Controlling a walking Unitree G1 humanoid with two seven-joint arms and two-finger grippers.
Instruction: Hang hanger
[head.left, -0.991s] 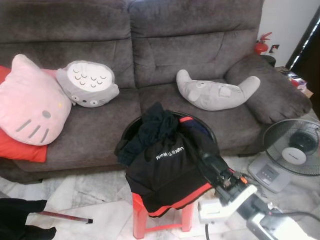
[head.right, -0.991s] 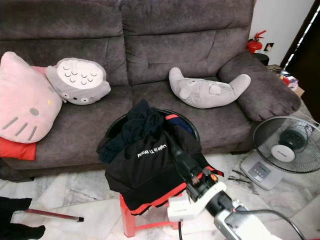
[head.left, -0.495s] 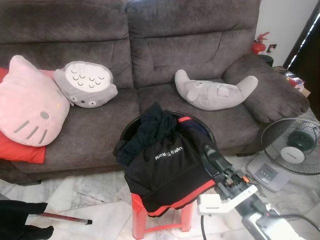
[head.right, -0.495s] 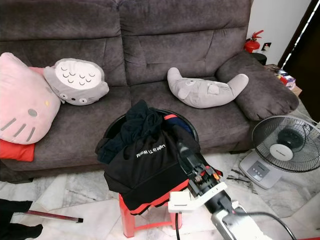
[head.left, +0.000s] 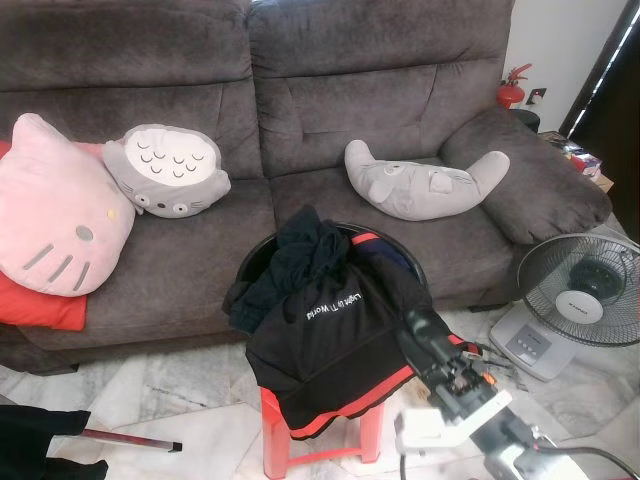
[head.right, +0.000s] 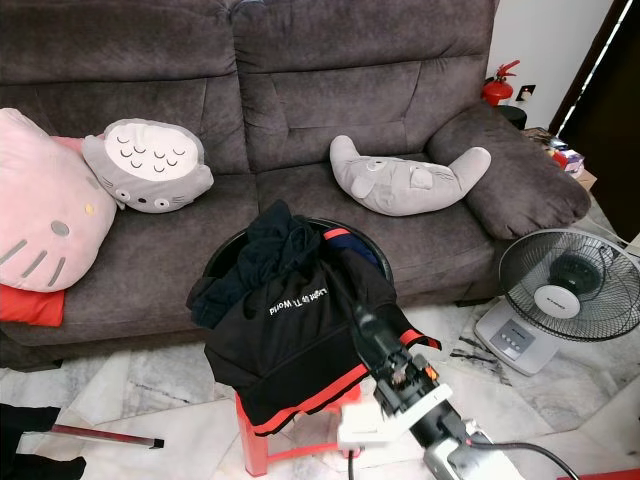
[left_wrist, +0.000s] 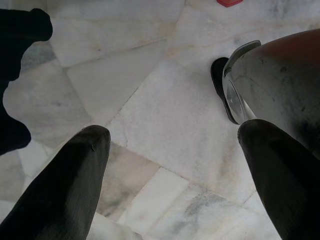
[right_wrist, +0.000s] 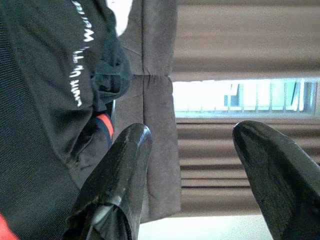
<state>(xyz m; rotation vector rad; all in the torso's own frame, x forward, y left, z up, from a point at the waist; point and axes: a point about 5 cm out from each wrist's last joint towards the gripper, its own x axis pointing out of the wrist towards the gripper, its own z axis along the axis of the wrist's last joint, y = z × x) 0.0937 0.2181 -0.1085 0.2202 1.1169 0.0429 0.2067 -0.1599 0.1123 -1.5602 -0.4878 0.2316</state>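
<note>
1. Note the sofa (head.left: 300, 120) at the far side.
2. Find the black garment (head.left: 330, 340) piled on the red stool (head.left: 275, 440).
3. Right gripper (right_wrist: 192, 165): fingers wide, empty, just right of the garment.
4. Left gripper (left_wrist: 175, 175): fingers wide over the floor (left_wrist: 150, 90).
5. You cannot tell where the hanger is.

Likely a home living room: sofa (head.left: 300, 90), plush cushions (head.left: 425, 180), fan (head.left: 585, 300).
</note>
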